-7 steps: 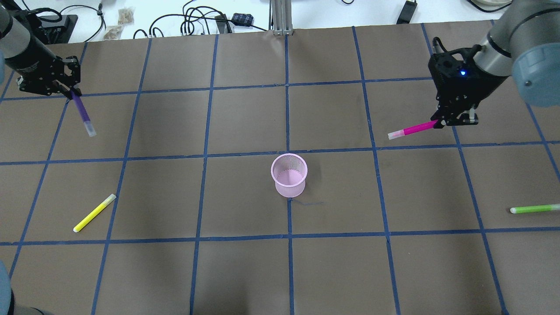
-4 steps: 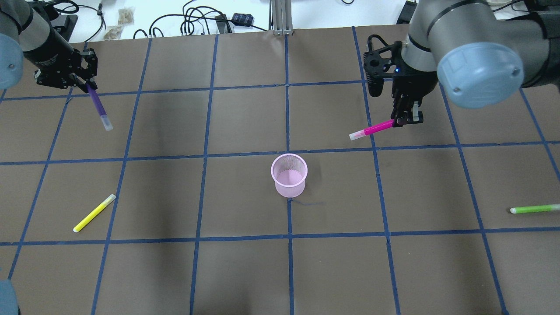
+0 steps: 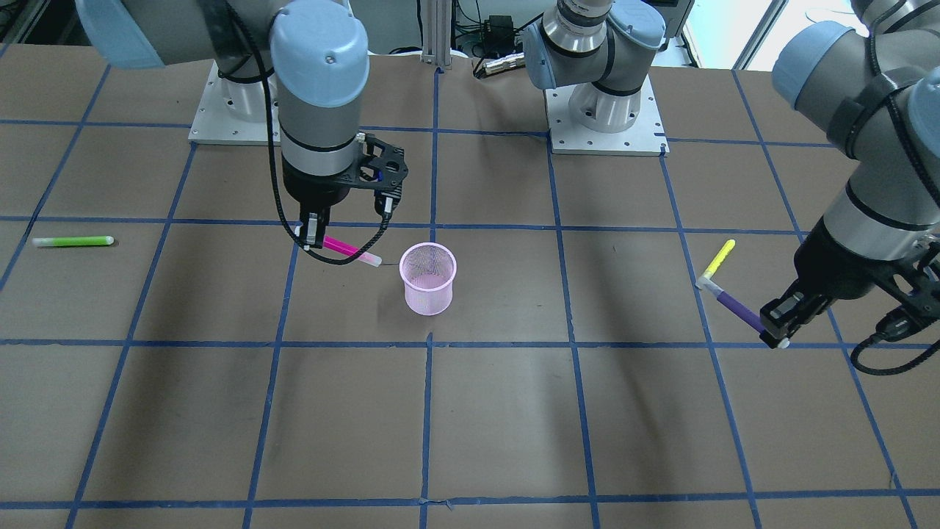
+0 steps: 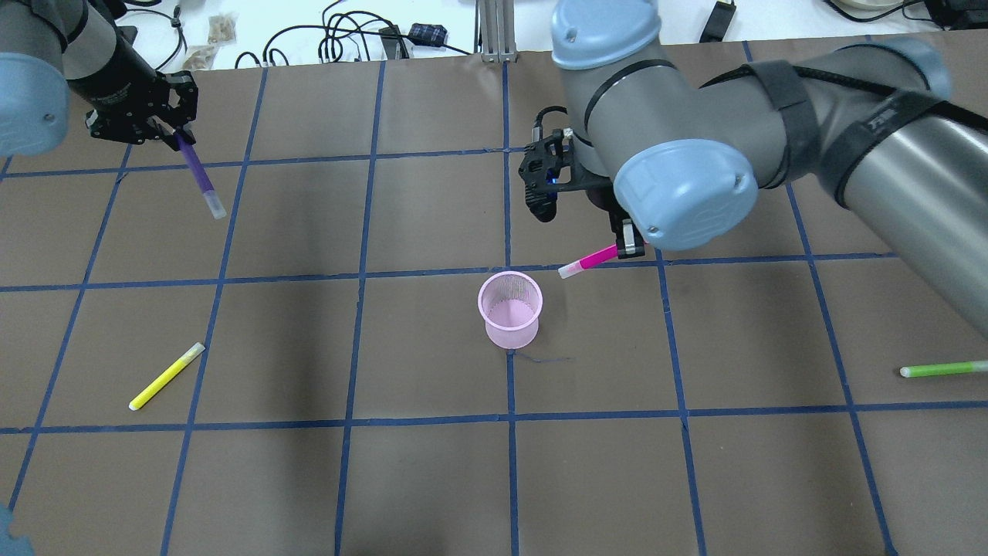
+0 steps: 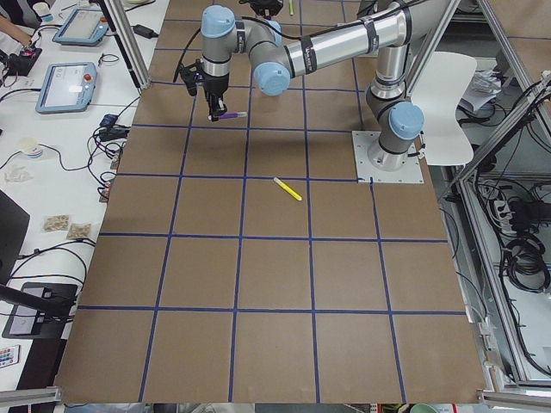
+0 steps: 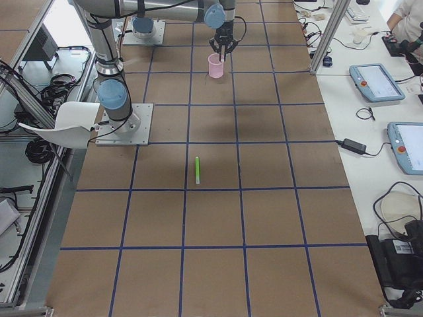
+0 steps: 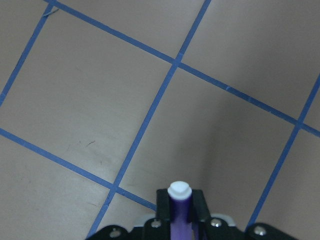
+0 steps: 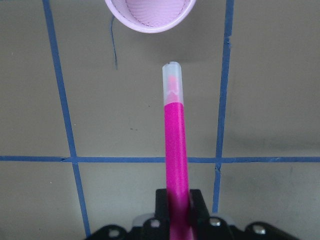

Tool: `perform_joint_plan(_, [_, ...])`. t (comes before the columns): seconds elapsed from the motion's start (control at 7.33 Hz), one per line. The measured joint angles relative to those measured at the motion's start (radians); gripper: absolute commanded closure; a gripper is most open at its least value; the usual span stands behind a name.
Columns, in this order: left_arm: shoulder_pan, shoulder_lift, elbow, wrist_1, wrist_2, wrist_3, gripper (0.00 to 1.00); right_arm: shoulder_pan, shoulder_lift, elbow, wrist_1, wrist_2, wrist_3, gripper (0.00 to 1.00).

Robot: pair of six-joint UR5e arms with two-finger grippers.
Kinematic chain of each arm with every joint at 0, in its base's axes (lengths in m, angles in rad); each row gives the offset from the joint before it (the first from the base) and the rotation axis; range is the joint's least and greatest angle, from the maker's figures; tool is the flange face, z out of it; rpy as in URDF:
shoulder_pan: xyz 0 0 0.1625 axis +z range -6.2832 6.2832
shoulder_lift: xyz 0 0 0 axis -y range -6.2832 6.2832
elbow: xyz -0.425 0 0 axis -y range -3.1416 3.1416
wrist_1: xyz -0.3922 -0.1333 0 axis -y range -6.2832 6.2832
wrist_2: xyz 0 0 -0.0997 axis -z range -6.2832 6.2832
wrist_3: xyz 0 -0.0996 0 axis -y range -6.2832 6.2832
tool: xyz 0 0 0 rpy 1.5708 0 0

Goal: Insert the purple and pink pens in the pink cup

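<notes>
Gripping the pink pen (image 4: 593, 259), the right claw (image 4: 627, 249) has swung close to the cup (image 4: 511, 333), nearly ready to insert; the left claw (image 4: 174, 135) holds the purple pen (image 4: 199, 174).

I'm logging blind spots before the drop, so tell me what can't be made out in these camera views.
Right gripper: overhead view, the arm's own joint covers all but its fingertips.
Pink cup: right wrist view, the top edge cuts off most of it.
Green pen: overhead view, it runs off the right edge.
Purple pen: left wrist view, seen end-on, so its barrel barely shows.
</notes>
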Motion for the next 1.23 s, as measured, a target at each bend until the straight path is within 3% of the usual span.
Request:
perform_joint_plan(0.55, [-0.035, -0.006, -0.013, 0.023, 0.001, -0.062, 1.0, 0.148, 0.084, -0.024, -0.002, -0.102, 0.102, 0.89])
perform_joint_plan(0.68, [-0.04, -0.007, -0.015, 0.025, 0.001, -0.072, 1.0, 0.165, 0.099, -0.028, -0.004, -0.113, 0.111, 0.85])
perform_joint_plan(0.95, [-0.049, -0.011, -0.016, 0.028, 0.0, -0.098, 1.0, 0.183, 0.137, -0.031, -0.038, -0.123, 0.118, 0.0])
perform_joint_plan(1.23, [-0.073, -0.012, -0.018, 0.036, 0.0, -0.138, 1.0, 0.185, 0.148, -0.032, -0.052, -0.124, 0.111, 0.0])
